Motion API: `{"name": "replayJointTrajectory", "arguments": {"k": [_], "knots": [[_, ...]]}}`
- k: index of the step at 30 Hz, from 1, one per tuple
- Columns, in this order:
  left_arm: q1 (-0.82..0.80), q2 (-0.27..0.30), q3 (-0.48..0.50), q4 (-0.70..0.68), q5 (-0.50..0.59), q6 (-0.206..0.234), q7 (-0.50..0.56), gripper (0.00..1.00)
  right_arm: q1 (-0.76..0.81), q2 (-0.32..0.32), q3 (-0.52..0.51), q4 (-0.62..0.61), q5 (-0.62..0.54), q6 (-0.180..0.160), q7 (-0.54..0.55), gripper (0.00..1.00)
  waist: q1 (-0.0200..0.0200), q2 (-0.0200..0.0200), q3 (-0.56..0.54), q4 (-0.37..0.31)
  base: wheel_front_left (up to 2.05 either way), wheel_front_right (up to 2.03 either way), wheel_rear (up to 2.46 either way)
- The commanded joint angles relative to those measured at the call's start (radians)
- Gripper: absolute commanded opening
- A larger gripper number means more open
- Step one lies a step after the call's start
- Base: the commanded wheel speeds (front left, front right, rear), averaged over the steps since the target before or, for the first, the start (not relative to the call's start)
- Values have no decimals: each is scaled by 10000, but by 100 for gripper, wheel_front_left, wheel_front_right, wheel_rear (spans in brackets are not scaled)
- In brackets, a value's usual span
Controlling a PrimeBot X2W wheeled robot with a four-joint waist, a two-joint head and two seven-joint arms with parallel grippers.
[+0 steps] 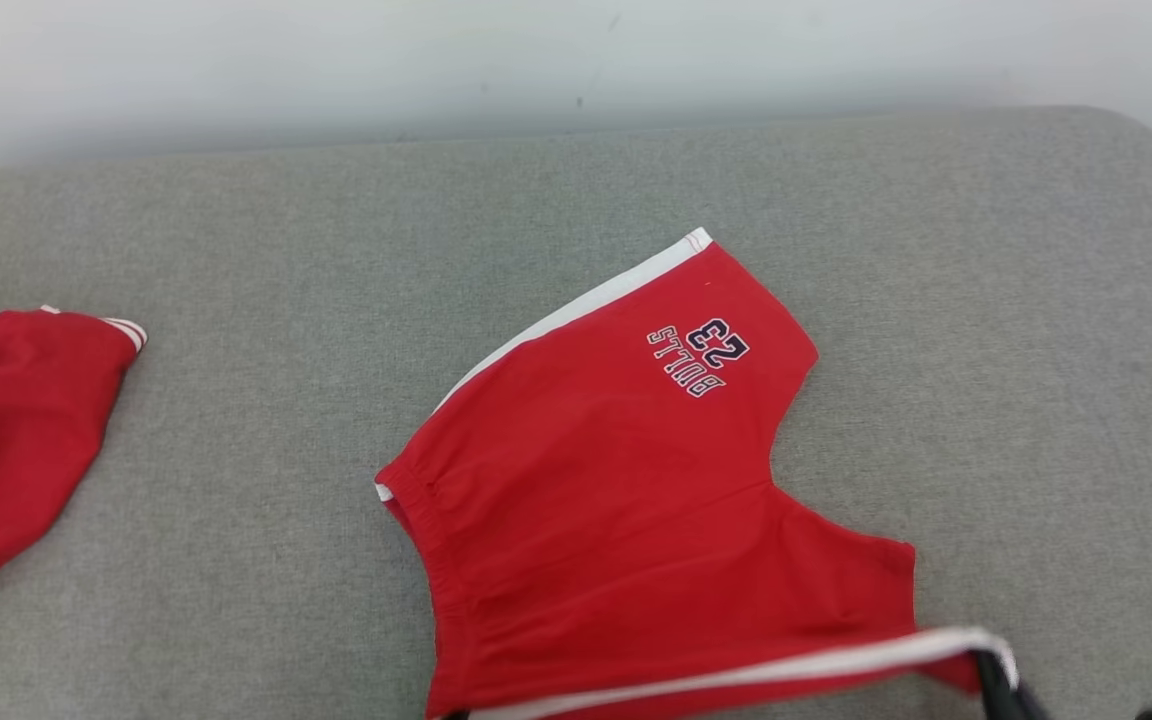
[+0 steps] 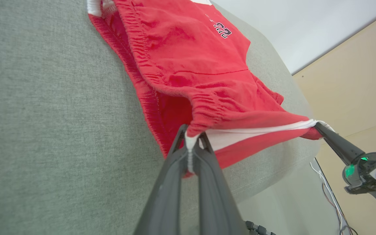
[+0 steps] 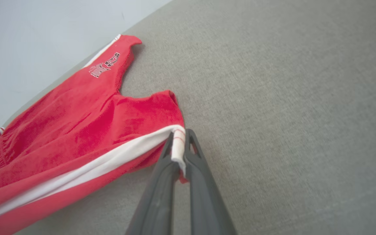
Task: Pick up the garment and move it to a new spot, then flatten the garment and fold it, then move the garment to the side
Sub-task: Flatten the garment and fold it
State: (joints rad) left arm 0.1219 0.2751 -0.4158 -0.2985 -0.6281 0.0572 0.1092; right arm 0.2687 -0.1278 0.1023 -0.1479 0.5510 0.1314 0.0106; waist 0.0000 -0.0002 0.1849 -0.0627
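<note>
The garment (image 1: pixel 616 480) is a pair of red shorts with white side stripes and a "BULLS 23" print, spread on the grey padded surface (image 1: pixel 236 500). Its far leg lies flat; its near edge is lifted. My left gripper (image 2: pixel 193 137) is shut on the white end of the waistband at the near side seam. My right gripper (image 3: pixel 179 138) is shut on the white-striped hem corner of the near leg (image 3: pixel 178 143). In the head view the right gripper (image 1: pixel 996 670) shows dark at the bottom edge, pinching that hem. The white stripe (image 2: pixel 256 132) stretches taut between both grippers.
A second red garment (image 1: pixel 16 440) with a striped cuff lies crumpled at the left edge of the surface. A white wall (image 1: pixel 536 60) runs behind it. Past the surface's right end are a wooden panel (image 2: pixel 364 81) and loose cables (image 2: pixel 328 192).
</note>
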Motion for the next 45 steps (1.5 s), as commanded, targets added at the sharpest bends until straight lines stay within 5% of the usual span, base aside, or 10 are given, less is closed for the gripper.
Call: {"name": "replayJointTrajectory", "arguments": {"k": [1, 10, 25, 39, 40, 41, 42, 43, 44, 45], "knots": [[-55, 16, 123, -26, -78, 48, -48, 0, -287, -74, -140, -120, -102, -13, 23, 0, 0, 2, 73, 69, 0, 0, 0], [-1550, -642, 441, 93, -985, -282, -12, 0, -3455, -632, -301, 280, -1128, -15, 481, 0, 0, 2, 671, 686, 0, 0, 0], [-5412, -1893, 442, 2796, -1771, -1235, -666, 0, -9740, -2474, 1576, 4493, -650, -13, 751, 0, 0, 2, 2848, 2488, 0, 0, 0], [-7042, -2148, -432, 5295, -2300, -1520, -1471, 0, -11796, -2854, 3719, 8039, 360, -13, -158, 0, 0, 2, 3263, 2810, 0, 0, 0], [-7046, -2148, -497, 5362, -2238, -1531, -1517, 0, -11787, -2851, 3867, 8121, 476, -12, -231, 12, 0, 2, 3232, 2792, 0, 0, 0], [-7033, -2147, -573, 5415, -2166, -1539, -1581, 13, -11765, -2860, 4023, 8176, 594, -12, -306, 66, 0, 2, 3178, 2762, 0, 0, 0], [-7014, -2122, -606, 5431, -2094, -1508, -1650, 36, -11732, -2866, 4154, 8198, 733, -12, -384, 100, 0, 2, 3126, 2729, 0, 0, 0], [-6987, -2060, -652, 5435, -1971, -1451, -1709, 80, -11693, -2915, 4258, 8204, 825, -12, -485, 100, 0, 2, 3071, 2698, 0, 0, 0], [-6940, -1981, -686, 5443, -1790, -1369, -1822, 100, -11621, -2982, 4330, 8231, 927, -12, -607, 100, 0, 2, 2987, 2666, 0, 0, 0], [-6874, -1912, -723, 5411, -1621, -1306, -1901, 100, -11531, -3022, 4385, 8246, 1033, -12, -703, 100, 0, 2, 2911, 2630, 0, 0, 0]]}}
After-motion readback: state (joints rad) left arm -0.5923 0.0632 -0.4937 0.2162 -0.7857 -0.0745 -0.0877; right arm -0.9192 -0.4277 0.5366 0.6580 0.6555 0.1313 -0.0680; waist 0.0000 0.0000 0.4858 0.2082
